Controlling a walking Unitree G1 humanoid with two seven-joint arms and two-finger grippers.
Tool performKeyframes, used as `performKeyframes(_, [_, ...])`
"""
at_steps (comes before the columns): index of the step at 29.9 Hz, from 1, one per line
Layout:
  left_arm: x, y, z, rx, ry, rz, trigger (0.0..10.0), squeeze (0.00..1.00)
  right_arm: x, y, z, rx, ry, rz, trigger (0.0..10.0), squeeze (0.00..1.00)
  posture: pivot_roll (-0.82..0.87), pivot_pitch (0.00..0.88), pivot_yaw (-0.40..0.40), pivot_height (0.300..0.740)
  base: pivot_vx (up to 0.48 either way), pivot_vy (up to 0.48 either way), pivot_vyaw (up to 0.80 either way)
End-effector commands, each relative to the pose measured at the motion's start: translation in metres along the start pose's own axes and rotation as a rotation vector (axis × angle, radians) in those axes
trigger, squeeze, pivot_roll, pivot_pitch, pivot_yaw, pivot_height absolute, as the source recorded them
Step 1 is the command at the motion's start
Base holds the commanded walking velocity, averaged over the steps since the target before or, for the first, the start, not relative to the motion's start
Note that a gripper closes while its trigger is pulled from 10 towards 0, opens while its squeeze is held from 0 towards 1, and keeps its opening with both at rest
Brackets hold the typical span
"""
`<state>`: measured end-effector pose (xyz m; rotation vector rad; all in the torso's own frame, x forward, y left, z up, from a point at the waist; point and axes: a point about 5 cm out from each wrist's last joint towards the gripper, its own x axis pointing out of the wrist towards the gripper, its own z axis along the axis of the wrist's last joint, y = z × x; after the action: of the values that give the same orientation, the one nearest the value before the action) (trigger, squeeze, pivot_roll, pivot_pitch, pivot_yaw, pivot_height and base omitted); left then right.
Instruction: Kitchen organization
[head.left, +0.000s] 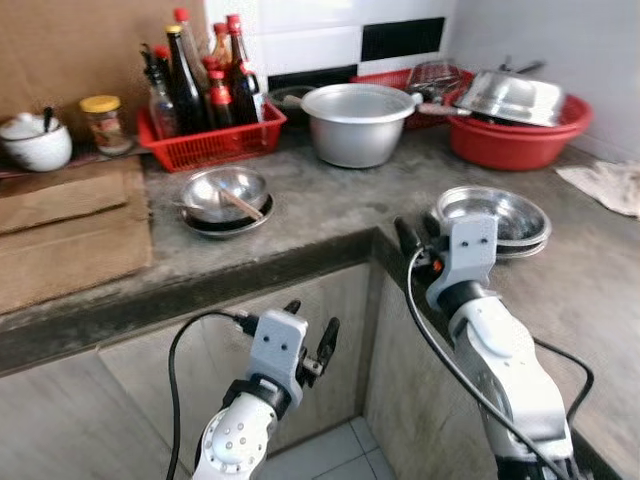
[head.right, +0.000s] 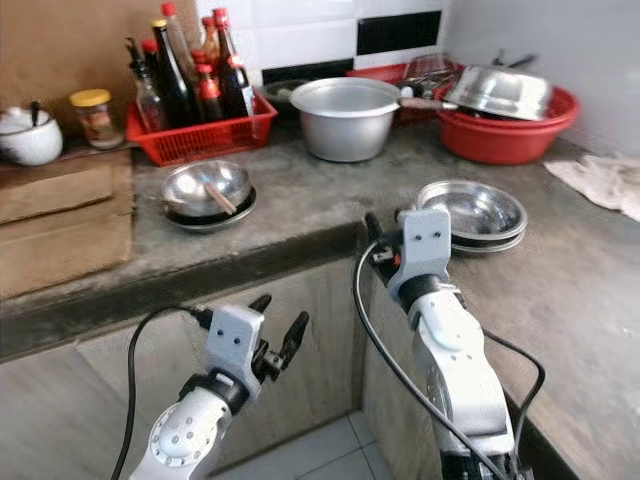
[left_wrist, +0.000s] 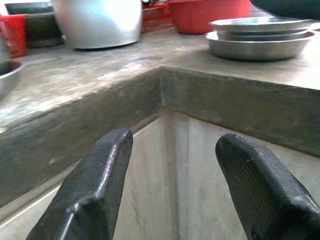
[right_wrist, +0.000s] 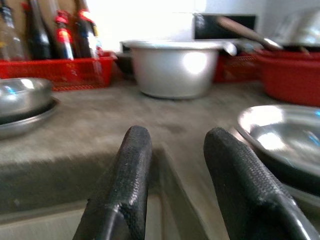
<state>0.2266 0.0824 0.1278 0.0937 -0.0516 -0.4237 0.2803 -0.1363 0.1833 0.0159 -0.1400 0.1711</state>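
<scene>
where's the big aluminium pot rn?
The aluminium pot sits at the back of the counter, centre of the head views, between the red bottle basket on its left and the red basin on its right.

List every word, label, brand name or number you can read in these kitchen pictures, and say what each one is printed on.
None can be read.
Bottles in the red basket: red labels, too small and blurred to read.
Yellow-lidded jar: label too blurred to read.
Metal pot, steel plates, red basin: no print visible.

Head cams look down; wrist cams low, sharing counter corner (left_wrist: 161, 75).
</scene>
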Motion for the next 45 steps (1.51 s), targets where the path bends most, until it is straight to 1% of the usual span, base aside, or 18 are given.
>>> performKeyframes(1, [0.0010, 0.0026, 0.0015, 0.005, -0.002, 0.004, 10.0, 0.00, -0.0038, 0.0026, 0.0071, -0.004, -0.034, -0.011, 10.0, 0.00, 0.11, 0.002, -0.021, 0.740, 0.000, 0.334, -0.77])
performKeyframes(8, [0.0028, 0.0040, 0.0016, 0.003, -0.005, 0.004, 10.0, 0.00, -0.0052, 0.0007, 0.0069, -0.012, -0.033, -0.036, 10.0, 0.00, 0.10, 0.002, -0.015, 0.740, 0.000, 0.480, -0.77])
performKeyframes(11, [0.0044, 0.0043, 0.0017, 0.020, 0.000, 0.006, 10.0, 0.00, -0.0064, 0.0007, 0.0074, -0.022, -0.034, -0.043, 10.0, 0.00, 0.10, 0.003, -0.015, 0.740, 0.000, 0.000, -0.77])
performKeyframes(12, [0.0048, 0.0051, 0.0023, 0.047, -0.004, 0.010, 10.0, 0.00, -0.0069, 0.0011, 0.0075, -0.025, -0.033, -0.043, 10.0, 0.00, 0.10, 0.003, -0.013, 0.740, 0.000, 0.000, -0.77])
performKeyframes(14, [0.0051, 0.0062, 0.0025, 0.061, -0.004, 0.021, 10.0, 0.00, -0.0070, 0.0013, 0.0076, -0.027, -0.033, -0.044, 10.0, 0.00, 0.10, 0.004, -0.016, 0.740, 0.000, -0.244, -0.77])
performKeyframes(16, [0.0053, 0.0063, 0.0024, 0.063, -0.003, 0.019, 10.0, 0.00, -0.0070, 0.0014, 0.0077, -0.028, -0.033, -0.044, 10.0, 0.00, 0.11, 0.005, -0.016, 0.740, 0.142, -0.313, -0.77])
performKeyframes(18, [0.0056, 0.0065, 0.0019, 0.046, 0.001, 0.018, 10.0, 0.00, -0.0066, 0.0023, 0.0081, -0.030, -0.036, -0.041, 10.0, 0.00, 0.11, 0.005, -0.015, 0.740, 0.300, -0.371, -0.77])
performKeyframes(33, [0.0058, 0.0088, 0.0033, 0.036, -0.005, 0.041, 10.0, 0.00, -0.0030, 0.0031, 0.0120, -0.035, -0.050, -0.036, 10.0, 0.00, 0.11, 0.009, -0.022, 0.740, 0.000, 0.000, 0.00])
performKeyframes(37, [0.0062, 0.0073, 0.0048, 0.018, -0.016, 0.026, 10.0, 0.00, -0.0021, 0.0027, 0.0125, -0.036, -0.051, -0.031, 10.0, 0.00, 0.11, 0.009, -0.024, 0.740, 0.279, 0.000, 0.00])
performKeyframes(40, [0.0061, 0.0073, 0.0041, 0.031, -0.011, 0.030, 10.0, 0.00, -0.0010, 0.0017, 0.0136, -0.038, -0.054, -0.031, 10.0, 0.00, 0.11, 0.010, -0.025, 0.740, 0.341, 0.000, 0.00])
performKeyframes(45, [0.0057, 0.0068, 0.0031, 0.031, -0.008, 0.026, 10.0, 0.00, -0.0006, 0.0010, 0.0140, -0.040, -0.055, -0.031, 10.0, 0.00, 0.11, 0.012, -0.026, 0.740, 0.400, 0.000, 0.00])
